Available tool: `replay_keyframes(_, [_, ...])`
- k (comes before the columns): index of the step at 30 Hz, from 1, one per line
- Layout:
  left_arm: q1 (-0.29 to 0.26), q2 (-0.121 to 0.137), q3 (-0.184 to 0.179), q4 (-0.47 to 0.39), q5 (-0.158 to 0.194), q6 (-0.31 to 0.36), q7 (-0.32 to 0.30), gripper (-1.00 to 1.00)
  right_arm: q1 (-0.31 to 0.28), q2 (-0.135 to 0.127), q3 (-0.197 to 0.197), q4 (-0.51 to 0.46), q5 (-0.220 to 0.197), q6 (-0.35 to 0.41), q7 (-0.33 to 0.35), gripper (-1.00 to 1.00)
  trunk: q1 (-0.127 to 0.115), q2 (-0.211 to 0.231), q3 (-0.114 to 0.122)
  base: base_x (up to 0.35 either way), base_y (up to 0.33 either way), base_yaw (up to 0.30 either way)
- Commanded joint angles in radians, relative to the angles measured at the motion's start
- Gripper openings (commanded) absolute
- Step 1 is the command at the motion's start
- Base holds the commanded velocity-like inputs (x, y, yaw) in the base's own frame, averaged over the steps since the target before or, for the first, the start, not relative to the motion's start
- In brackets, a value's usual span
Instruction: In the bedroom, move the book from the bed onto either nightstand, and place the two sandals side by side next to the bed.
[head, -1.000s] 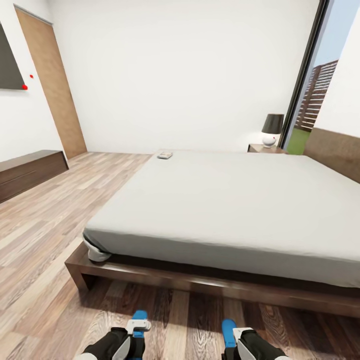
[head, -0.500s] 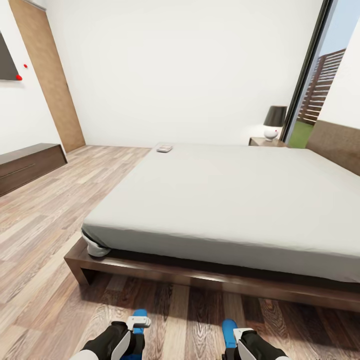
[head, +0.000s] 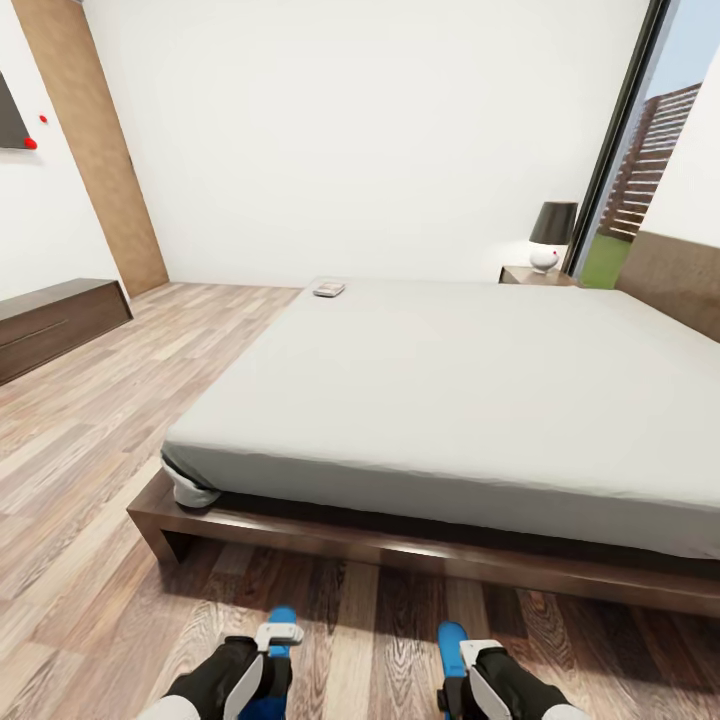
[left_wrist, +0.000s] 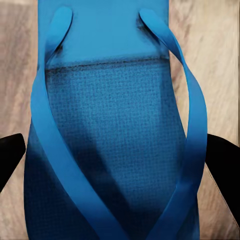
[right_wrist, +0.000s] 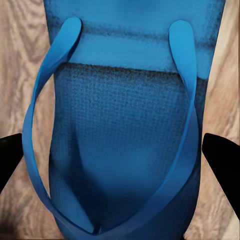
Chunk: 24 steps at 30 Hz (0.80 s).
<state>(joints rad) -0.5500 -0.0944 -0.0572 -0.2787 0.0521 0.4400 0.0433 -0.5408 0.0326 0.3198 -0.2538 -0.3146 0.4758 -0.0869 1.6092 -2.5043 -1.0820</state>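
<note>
Each of my grippers is shut on a blue sandal just above the wood floor at the near side of the bed (head: 330, 540). The left gripper (head: 272, 668) holds the left sandal (head: 283, 617), whose strapped sole (left_wrist: 117, 135) lies between the black fingers (left_wrist: 10, 155). The right gripper (head: 455, 680) holds the other sandal (head: 449, 640), whose sole (right_wrist: 125, 140) likewise sits between dark fingers (right_wrist: 222, 150). The book (head: 329, 289) lies at the far left corner of the white mattress. A nightstand (head: 535, 275) stands beyond the bed's far side.
A black-shaded lamp (head: 553, 235) sits on the nightstand. A long dark cabinet (head: 55, 322) runs along the left wall near a brown door (head: 95, 150). A tall window (head: 640, 150) is at the right. Open floor lies left of the bed.
The whole picture has shifted a little, so the camera moved. Both grippers sit slightly higher in the picture, with the sandals still held.
</note>
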Motion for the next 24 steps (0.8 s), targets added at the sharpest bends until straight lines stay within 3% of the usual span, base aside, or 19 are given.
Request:
replay_keyframes(1, [0.000, 0.000, -0.006, -0.013, 0.005, 0.007, 0.004, -1.00, -0.001, 0.000, 0.007, -0.008, -0.010, 0.005, -0.008, -1.00, 0.000, 0.000, -0.001, 0.000, 0.000, 0.000])
replay_keyframes(4, [0.001, 0.001, -0.007, -0.049, 0.002, 0.012, 0.003, -1.00, -0.005, 0.000, 0.007, -0.022, -0.008, 0.006, -0.008, -1.00, 0.000, 0.000, -0.001, 0.000, 0.000, 0.000])
replay_keyframes(13, [-0.001, 0.000, -0.009, -0.123, 0.000, 0.019, -0.003, -1.00, -0.007, 0.000, 0.006, -0.029, -0.011, 0.002, -0.008, -1.00, 0.004, -0.002, -0.036, 0.000, 0.000, 0.000])
replay_keyframes(17, [-0.001, 0.001, -0.017, -0.139, -0.001, 0.019, -0.001, -1.00, -0.007, -0.001, 0.006, -0.028, -0.013, -0.003, -0.007, -1.00, 0.004, -0.002, -0.036, 0.000, 0.000, 0.000])
replay_keyframes(24, [-0.001, 0.000, -0.031, -0.145, -0.001, 0.019, 0.000, -1.00, -0.007, 0.000, 0.006, -0.034, -0.008, -0.004, -0.007, -1.00, 0.007, -0.004, -0.063, 0.000, 0.000, 0.000])
